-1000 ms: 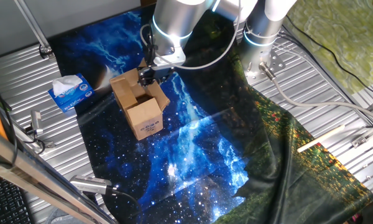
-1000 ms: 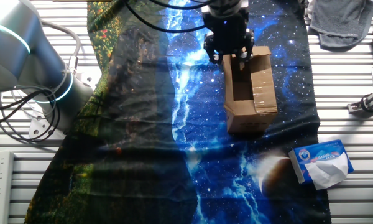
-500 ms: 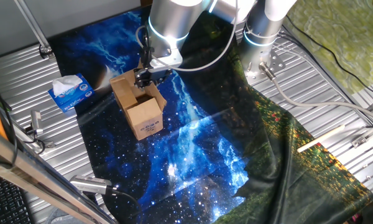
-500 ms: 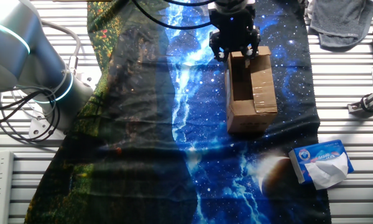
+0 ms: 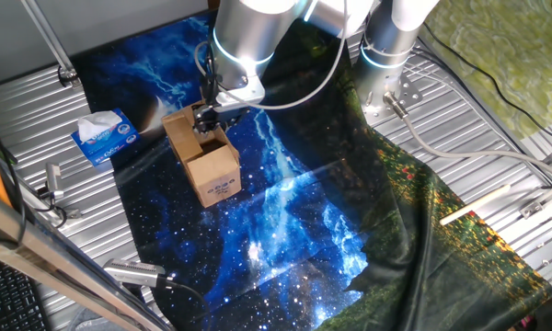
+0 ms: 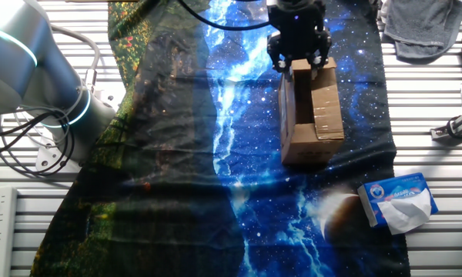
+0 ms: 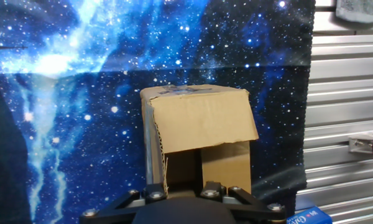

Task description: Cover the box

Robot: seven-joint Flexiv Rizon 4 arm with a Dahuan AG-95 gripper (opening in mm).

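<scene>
The small brown cardboard box stands on the starry blue cloth, with its dark print facing the front. It also shows in the other fixed view and in the hand view. My gripper is at the box's far end, right over its rim, with fingers spread and nothing between them; it also shows in the other fixed view. In the hand view only the finger bases show. One flap leans over the opening, and a dark gap remains below it.
A blue and white tissue box lies left of the carton on the metal table. The arm's base stands behind beside the dark green cloth. Grey fabric and metal fixtures lie near the edges.
My gripper has moved sideways over the box's far end. The side flap that hung outward has been pushed up and over the opening.
</scene>
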